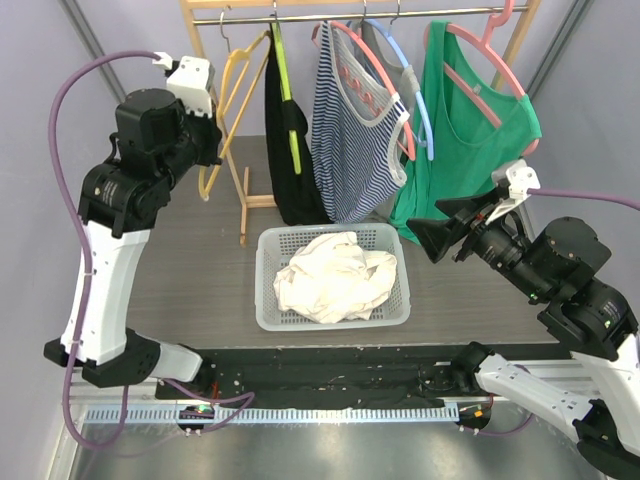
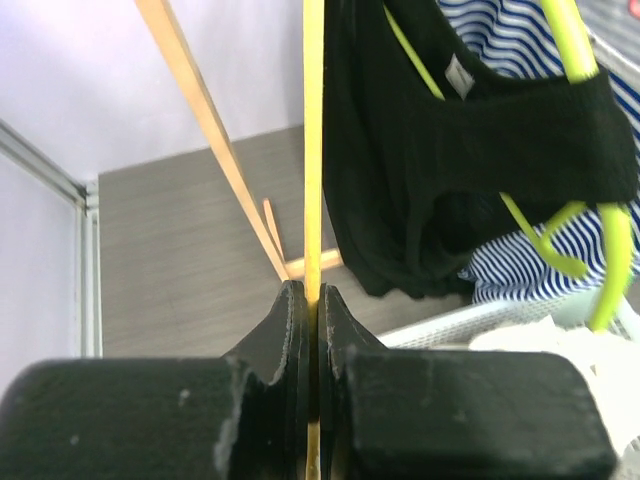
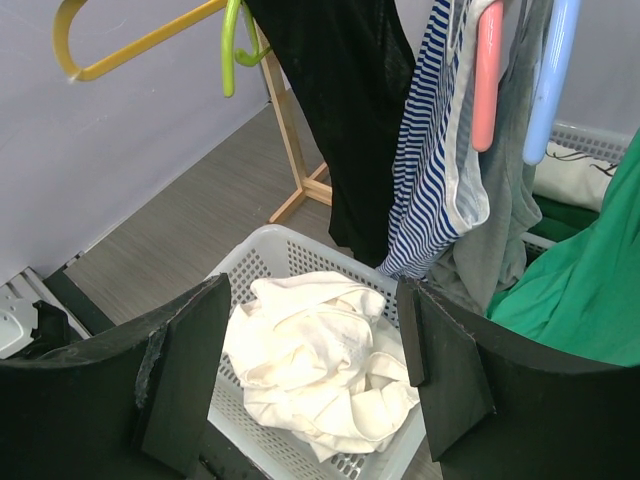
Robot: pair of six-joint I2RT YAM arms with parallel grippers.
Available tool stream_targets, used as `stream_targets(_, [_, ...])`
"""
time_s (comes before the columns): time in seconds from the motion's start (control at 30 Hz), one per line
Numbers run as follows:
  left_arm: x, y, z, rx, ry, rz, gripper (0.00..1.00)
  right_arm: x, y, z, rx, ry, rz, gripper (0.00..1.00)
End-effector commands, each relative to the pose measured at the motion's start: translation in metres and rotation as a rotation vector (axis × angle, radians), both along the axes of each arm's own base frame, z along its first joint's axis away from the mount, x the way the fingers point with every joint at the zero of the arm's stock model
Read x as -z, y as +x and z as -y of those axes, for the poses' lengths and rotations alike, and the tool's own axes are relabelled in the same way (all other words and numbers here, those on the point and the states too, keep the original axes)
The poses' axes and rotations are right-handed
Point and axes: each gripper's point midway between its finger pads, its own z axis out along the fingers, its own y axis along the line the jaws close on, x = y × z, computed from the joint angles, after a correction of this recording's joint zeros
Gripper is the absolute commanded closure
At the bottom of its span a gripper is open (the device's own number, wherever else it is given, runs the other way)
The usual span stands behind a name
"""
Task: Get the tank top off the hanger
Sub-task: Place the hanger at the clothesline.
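Grey tabletop (image 1: pixel 200 280) carries a wooden rack (image 1: pixel 243 190) at the rear with a row of hung tops (image 1: pixel 350 140), and a white basket (image 1: pixel 262 290) sits in front of it. I find the white tank top (image 1: pixel 330 275) crumpled inside the basket, apart from the bare yellow hanger (image 1: pixel 235 90) at the rack's left end. Left gripper (image 2: pixel 313 300) is clamped on that hanger's bar; right gripper (image 3: pixel 312 340) is held out to the right of the basket, fingers spread, holding nothing.
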Motion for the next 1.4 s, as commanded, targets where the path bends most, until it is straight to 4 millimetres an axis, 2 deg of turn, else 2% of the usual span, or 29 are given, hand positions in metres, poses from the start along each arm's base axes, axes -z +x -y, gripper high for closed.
stream_targets(0.0, [-0.039, 0.025, -0.004, -0.034, -0.035, 0.157, 1.00, -0.012, -0.004, 0.002, -0.004, 0.039, 0.034, 0.25])
stream_targets(0.2, [-0.039, 0.044, -0.020, -0.107, -0.048, 0.166, 1.00, -0.014, -0.007, 0.009, 0.012, 0.027, 0.048, 0.25])
stream_targets(0.43, [-0.041, 0.057, -0.031, -0.134, -0.069, 0.173, 1.00, -0.005, -0.004, 0.007, 0.010, 0.011, 0.034, 0.25])
stream_targets(0.7, [-0.039, 0.071, -0.027, -0.127, -0.092, 0.164, 1.00, -0.003, -0.004, 0.008, 0.013, 0.001, 0.038, 0.25])
stream_targets(0.97, [-0.021, 0.083, -0.026, -0.143, -0.088, 0.112, 1.00, -0.001, -0.006, 0.012, 0.026, -0.010, 0.044, 0.25])
stream_targets(1.37, [-0.007, 0.091, -0.023, -0.132, -0.073, 0.077, 1.00, 0.001, -0.005, 0.013, 0.030, -0.017, 0.045, 0.25])
